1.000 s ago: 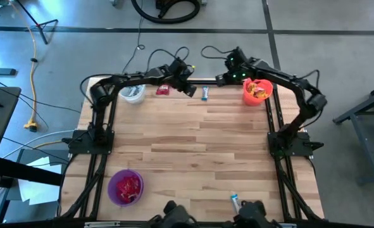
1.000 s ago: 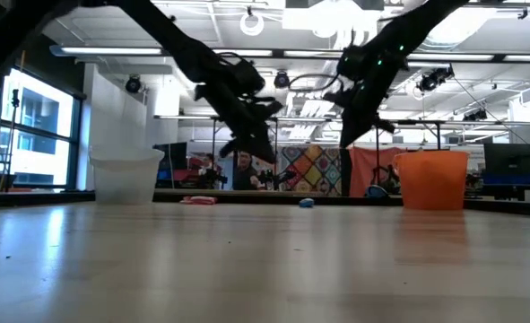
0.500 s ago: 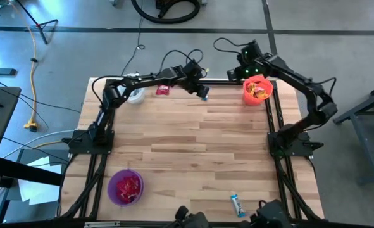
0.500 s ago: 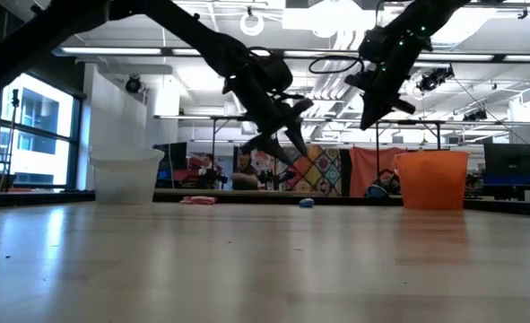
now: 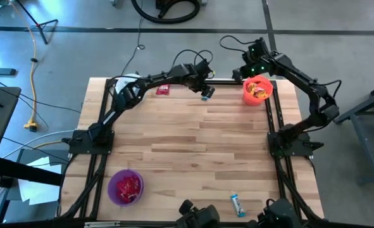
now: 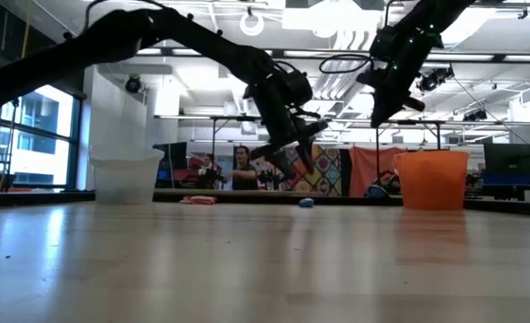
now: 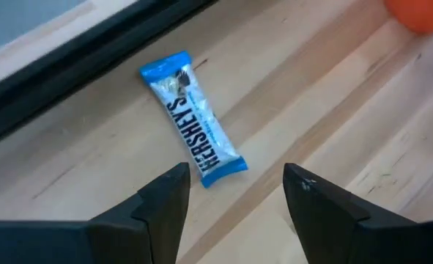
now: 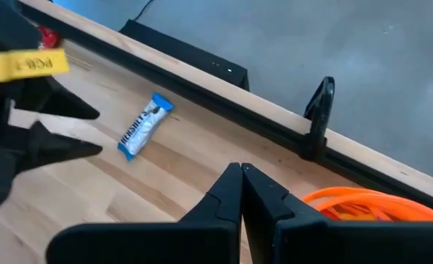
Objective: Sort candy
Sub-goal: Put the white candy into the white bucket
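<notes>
A light-blue wrapped candy bar (image 7: 194, 139) lies flat on the wood near the table's far edge; it also shows as the blue candy (image 6: 307, 203) in the low view. My left gripper (image 7: 234, 183) hovers open just above it, fingers pointing steeply down, touching nothing. My right gripper (image 8: 242, 176) is shut and empty, raised beside the far rim of the orange bucket (image 5: 257, 90). A red candy (image 5: 162, 90) lies by the far edge, left of my left gripper (image 5: 205, 88).
A white bucket (image 6: 125, 179) stands at the far left, partly under the left arm. A purple bucket (image 5: 125, 187) with red candy sits at the near left. Another blue candy (image 5: 238, 204) lies near the front edge. The orange bucket holds candy.
My left gripper has travelled along the far edge toward the table's right, from near the red candy to above the blue candy, tipping more steeply down, and has opened. My right gripper has risen and drawn back toward the far right, by the orange bucket.
</notes>
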Action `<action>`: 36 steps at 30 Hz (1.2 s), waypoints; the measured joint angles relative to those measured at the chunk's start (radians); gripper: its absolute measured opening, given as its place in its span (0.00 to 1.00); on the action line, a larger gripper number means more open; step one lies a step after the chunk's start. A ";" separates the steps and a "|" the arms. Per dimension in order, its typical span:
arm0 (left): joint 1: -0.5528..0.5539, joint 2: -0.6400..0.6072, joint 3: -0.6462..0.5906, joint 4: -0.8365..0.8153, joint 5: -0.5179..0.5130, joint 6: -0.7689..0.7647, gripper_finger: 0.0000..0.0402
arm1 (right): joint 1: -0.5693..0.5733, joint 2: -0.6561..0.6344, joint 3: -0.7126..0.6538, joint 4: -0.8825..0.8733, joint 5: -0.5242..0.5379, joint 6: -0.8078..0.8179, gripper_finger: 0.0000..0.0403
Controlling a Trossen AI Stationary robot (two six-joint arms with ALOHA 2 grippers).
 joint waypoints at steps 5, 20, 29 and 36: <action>0.027 0.032 0.084 -0.010 0.007 -0.012 0.52 | -0.011 0.000 0.000 -0.009 -0.010 -0.029 0.00; 0.192 0.039 0.101 0.043 0.329 0.289 0.46 | -0.014 0.016 0.000 0.012 -0.161 -0.057 0.00; 0.212 0.039 0.085 -0.080 0.372 0.555 0.10 | 0.064 0.133 0.000 0.155 -0.205 -0.056 0.00; 0.238 0.039 0.066 -0.051 0.393 0.597 0.01 | 0.067 0.214 0.000 0.240 -0.226 -0.033 0.00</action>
